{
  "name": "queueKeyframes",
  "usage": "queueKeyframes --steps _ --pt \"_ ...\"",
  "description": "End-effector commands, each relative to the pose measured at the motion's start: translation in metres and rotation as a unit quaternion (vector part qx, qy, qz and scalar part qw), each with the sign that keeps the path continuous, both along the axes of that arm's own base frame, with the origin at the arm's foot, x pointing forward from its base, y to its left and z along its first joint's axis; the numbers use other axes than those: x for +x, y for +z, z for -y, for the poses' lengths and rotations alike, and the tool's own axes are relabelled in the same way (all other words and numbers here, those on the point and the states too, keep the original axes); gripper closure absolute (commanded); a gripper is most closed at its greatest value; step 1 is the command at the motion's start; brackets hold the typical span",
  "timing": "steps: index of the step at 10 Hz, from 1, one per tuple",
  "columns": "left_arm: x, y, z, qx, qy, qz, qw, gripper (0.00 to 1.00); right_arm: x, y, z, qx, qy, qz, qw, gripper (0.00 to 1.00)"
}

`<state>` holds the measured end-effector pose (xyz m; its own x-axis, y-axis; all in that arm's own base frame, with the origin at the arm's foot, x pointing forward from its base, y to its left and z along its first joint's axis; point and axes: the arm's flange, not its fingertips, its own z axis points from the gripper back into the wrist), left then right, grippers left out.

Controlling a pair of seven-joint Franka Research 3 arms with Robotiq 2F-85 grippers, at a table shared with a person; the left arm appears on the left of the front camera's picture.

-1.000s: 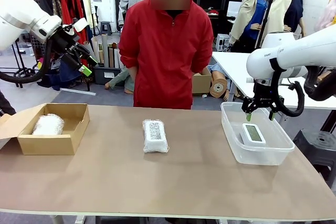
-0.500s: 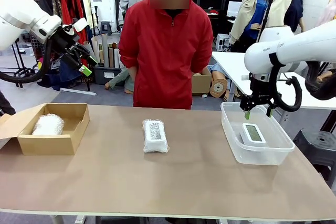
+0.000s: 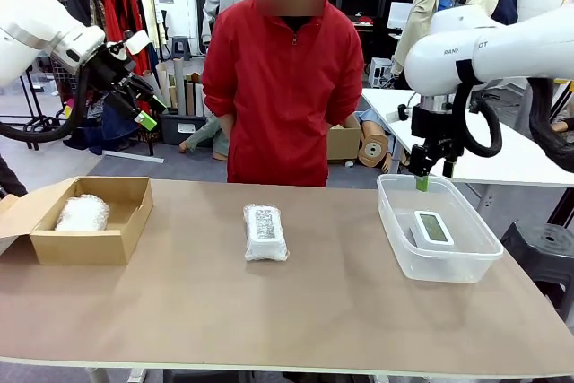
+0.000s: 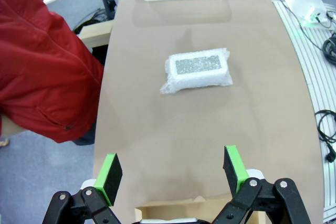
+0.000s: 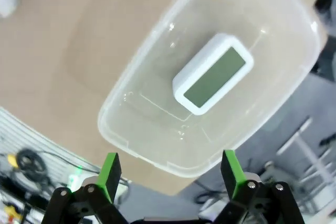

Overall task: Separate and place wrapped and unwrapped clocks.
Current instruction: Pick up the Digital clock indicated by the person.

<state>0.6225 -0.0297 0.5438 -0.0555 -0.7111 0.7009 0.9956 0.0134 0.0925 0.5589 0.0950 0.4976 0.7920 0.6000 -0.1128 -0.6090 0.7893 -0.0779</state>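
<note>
Assessing the one piece not yet sorted: the labelled wrapped clock [image 3: 265, 232] lies flat mid-table [image 3: 314, 329], nearer the far edge, apart from everything else. A second wrapped clock [image 3: 82, 213] sits in the cardboard box [image 3: 85, 247] at the left edge. The bare clock [image 3: 431, 228] lies screen-up in the clear tub [image 3: 444, 266] at the right edge.

Arms: the left gripper [image 3: 146, 105] is raised above the left edge, fingers spread wide, holding nothing. The right gripper [image 3: 433, 177] hangs over the tub's far rim, equally wide, empty.

Handling, judged:
- Probably light, with a stiff body under soft, springy, slightly slick bubble wrap.
- Pads will sink in before they bite.
- Loose wrap at the ends would likely slide or tear, so avoid it.
- Grip across the short width at mid-length.
- Close firmly without crushing, since the screen underneath may be fragile.
</note>
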Motion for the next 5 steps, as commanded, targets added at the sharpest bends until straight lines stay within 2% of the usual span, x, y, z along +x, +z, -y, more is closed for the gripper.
queueKeyframes --steps 1,3,4,5 --pt "-0.001 0.001 -0.001 0.0 0.001 0.0 1.0 0.0 -0.003 0.013 -0.004 0.028 0.112 0.005 0.993 0.0" --pt "-0.001 0.001 -0.001 0.0 0.001 0.0 1.0 0.0 -0.006 0.022 -0.016 0.086 0.224 0.028 0.97 0.0" --pt "-0.001 0.001 -0.001 0.0 0.001 0.0 1.0 0.0 -0.009 0.023 -0.019 0.126 0.255 0.034 0.958 0.0" --pt "-0.001 0.001 -0.001 0.0 0.001 0.0 1.0 0.0 -0.009 0.03 -0.018 0.17 0.299 0.023 0.939 0.0"
